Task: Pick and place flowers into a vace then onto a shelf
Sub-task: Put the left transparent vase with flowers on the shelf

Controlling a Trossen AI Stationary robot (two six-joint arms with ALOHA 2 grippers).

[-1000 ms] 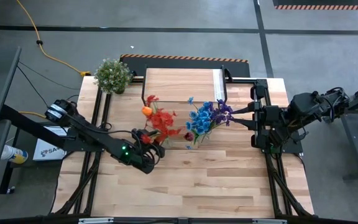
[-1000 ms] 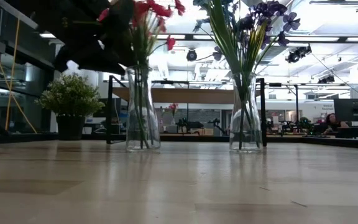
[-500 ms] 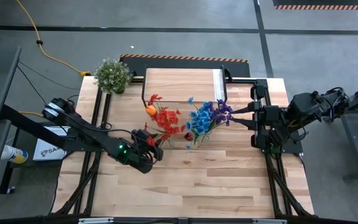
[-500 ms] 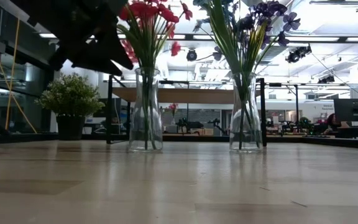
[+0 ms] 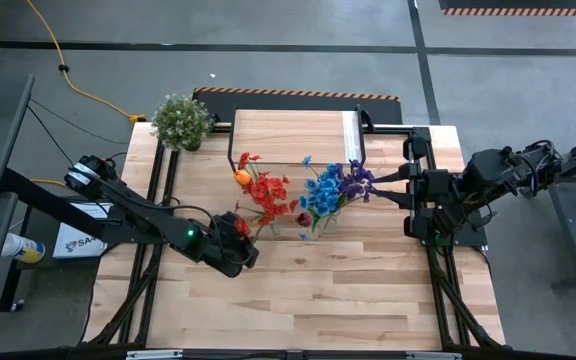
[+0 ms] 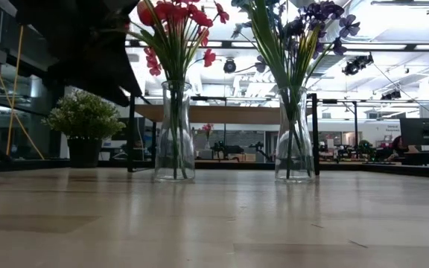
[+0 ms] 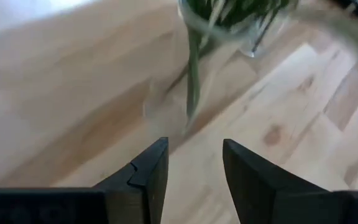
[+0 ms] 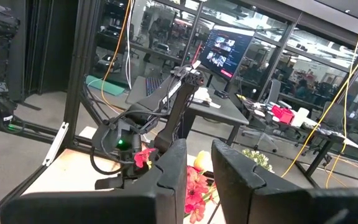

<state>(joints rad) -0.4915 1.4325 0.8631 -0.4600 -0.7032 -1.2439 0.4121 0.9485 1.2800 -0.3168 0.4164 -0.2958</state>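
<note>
Left gripper (image 5: 247, 243) open, low beside flowers (image 5: 265, 192).

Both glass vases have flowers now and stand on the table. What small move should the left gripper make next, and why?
Probably reach forward again and close on the clear glass vase of red and orange flowers. The left gripper is open, empty and just short of that vase, which stands on the plank tabletop, not on the low light-wood shelf.

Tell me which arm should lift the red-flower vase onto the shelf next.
Left, probably. The left gripper sits open and empty right beside the red-flower vase, facing it. The right gripper waits at the table's right edge, with the blue-flower vase between. The shelf lies just behind.
</note>
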